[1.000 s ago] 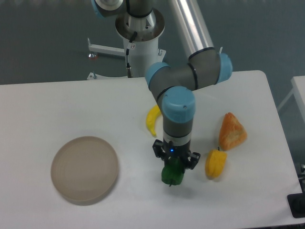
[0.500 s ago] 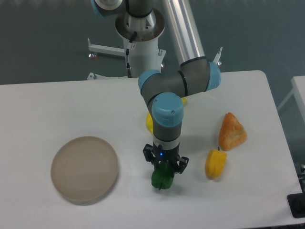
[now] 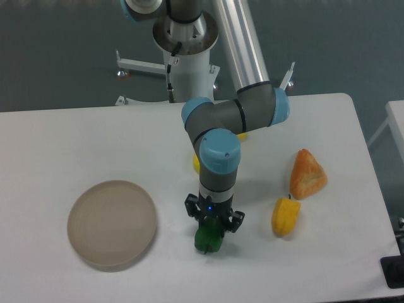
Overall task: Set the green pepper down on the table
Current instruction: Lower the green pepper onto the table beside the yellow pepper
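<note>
**Operator:** Gripper (image 3: 211,228) status?

**Technician:** It points straight down from the arm's wrist, over the front centre of the table (image 3: 76,136). Its two fingers are clamped on the green pepper (image 3: 209,238), one on each side of the upper part of the body. A small blue light shows on the gripper housing just above the fingers.

**Operator:** Location of the green pepper?

**Technician:** Directly under the gripper, between the beige plate (image 3: 112,224) on one side and the yellow pepper (image 3: 285,216) on the other. Its lower end is at or just above the table surface, with a dark shadow close beside it. Whether it is touching the table cannot be told from this view.

**Operator:** Other items on the table?

**Technician:** The beige plate is round and lies flat toward the front left of the picture, well apart from the green pepper. The yellow pepper lies near the gripper, toward the right edge of the picture. An orange wedge-shaped item (image 3: 307,174) sits just behind the yellow pepper, close to it. A yellow item (image 3: 196,163) is mostly hidden behind the arm's forearm; only a small edge shows, so its type cannot be confirmed.
</note>
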Controlling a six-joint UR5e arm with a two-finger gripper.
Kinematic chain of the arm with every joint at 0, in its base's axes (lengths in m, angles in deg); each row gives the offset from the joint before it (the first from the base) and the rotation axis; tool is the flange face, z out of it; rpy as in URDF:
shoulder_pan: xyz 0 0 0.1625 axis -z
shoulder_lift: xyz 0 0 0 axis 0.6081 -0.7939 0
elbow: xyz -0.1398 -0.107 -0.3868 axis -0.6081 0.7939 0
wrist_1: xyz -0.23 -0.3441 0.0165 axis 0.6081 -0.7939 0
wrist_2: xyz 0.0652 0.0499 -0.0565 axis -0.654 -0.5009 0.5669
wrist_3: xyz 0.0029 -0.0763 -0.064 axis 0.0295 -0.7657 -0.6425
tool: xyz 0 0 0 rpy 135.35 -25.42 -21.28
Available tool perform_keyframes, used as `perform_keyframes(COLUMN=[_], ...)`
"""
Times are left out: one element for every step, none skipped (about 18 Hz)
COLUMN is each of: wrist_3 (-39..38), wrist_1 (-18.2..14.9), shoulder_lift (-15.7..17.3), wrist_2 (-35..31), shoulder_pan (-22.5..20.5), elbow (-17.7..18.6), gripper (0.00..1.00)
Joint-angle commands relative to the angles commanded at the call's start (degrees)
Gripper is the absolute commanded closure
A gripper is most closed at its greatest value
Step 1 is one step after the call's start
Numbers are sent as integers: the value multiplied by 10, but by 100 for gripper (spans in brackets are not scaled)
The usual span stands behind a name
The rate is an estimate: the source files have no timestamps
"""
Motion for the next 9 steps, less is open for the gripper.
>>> perform_keyframes(wrist_3=[1, 1, 1, 1, 1, 1, 2, 1, 1], wrist_1=[0, 0, 0, 0, 0, 0, 0, 0, 0], shoulder_lift=[-1, -1, -2, -2, -2, -2, -2, -1, -1], wrist_2=[1, 1, 1, 1, 1, 1, 1, 0, 0], shoulder_pan=[0, -1, 0, -1, 0, 0, 0, 0, 0], elbow=[0, -1, -1, -1, -1, -1, -1, -1, -1], gripper=[59, 59, 59, 58, 58, 57, 48, 43, 37])
